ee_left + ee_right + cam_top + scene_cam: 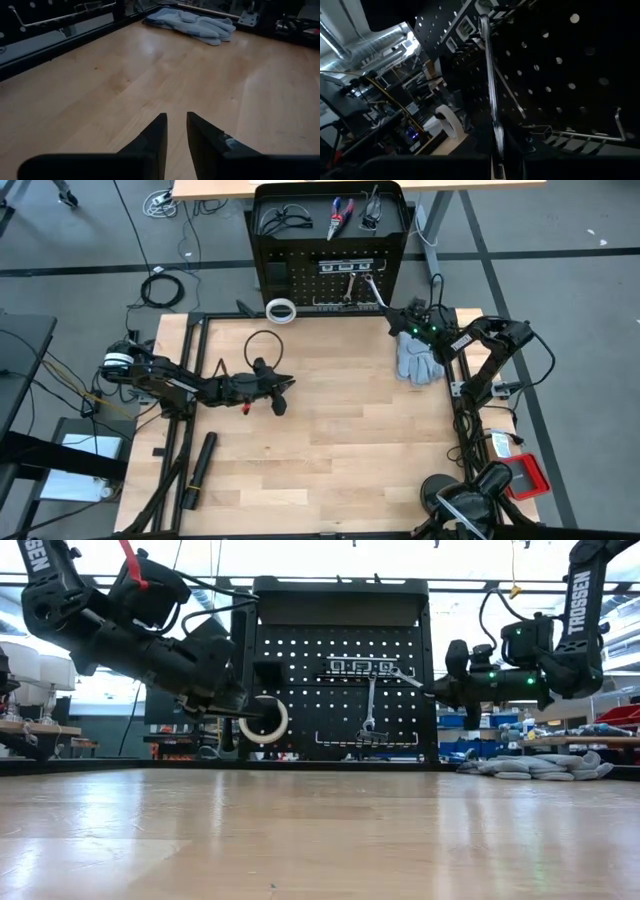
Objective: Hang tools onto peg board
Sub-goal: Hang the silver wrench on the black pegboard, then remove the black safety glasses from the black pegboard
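The small silver wrench (489, 75) is up against the peg board (300, 280), pinched at its lower shank by the right gripper (498, 150). It looks stiff, light and slick, best held near the end. The left gripper (175, 131) hovers over the table (330, 450), fingers narrowly parted and empty.

The black peg board (330, 240) stands upright at top centre, pliers (339, 216) and apparently glasses (283, 220) on its shelf. A white tape ring (282, 310) hangs at its lower left. A silver wrench (410, 676) slants at its front, right of centre.
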`<state>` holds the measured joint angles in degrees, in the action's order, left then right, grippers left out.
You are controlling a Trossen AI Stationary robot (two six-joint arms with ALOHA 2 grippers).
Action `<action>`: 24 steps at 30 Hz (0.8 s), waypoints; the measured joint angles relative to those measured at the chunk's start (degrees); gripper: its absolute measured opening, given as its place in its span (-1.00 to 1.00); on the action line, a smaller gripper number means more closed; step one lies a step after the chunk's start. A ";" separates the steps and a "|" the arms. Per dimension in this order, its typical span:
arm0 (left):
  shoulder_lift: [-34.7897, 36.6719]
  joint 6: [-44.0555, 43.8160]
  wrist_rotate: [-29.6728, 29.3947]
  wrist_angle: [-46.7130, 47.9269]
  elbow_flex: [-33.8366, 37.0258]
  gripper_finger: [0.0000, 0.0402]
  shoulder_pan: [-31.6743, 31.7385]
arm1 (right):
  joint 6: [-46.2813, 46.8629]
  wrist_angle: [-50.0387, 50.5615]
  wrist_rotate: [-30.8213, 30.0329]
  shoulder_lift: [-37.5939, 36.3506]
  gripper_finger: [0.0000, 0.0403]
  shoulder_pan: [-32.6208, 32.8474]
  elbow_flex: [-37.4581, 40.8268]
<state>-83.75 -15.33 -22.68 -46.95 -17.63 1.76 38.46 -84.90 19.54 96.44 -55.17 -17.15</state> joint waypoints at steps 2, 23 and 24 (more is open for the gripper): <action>-0.01 0.00 0.00 -0.01 0.00 -0.62 0.00 | 0.00 -0.04 -0.01 0.00 -0.88 0.01 0.00; -0.03 -1.44 0.11 -0.03 -0.04 -0.62 0.00 | 14.49 6.56 -6.73 0.02 -0.12 -0.56 0.00; -0.03 -1.60 0.13 -0.03 -0.04 -0.62 0.00 | 14.47 6.60 -6.60 0.01 -0.09 -0.54 0.00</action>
<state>-83.79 -16.93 -22.55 -46.98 -17.67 1.76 52.93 -78.30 12.94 96.46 -55.71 -17.15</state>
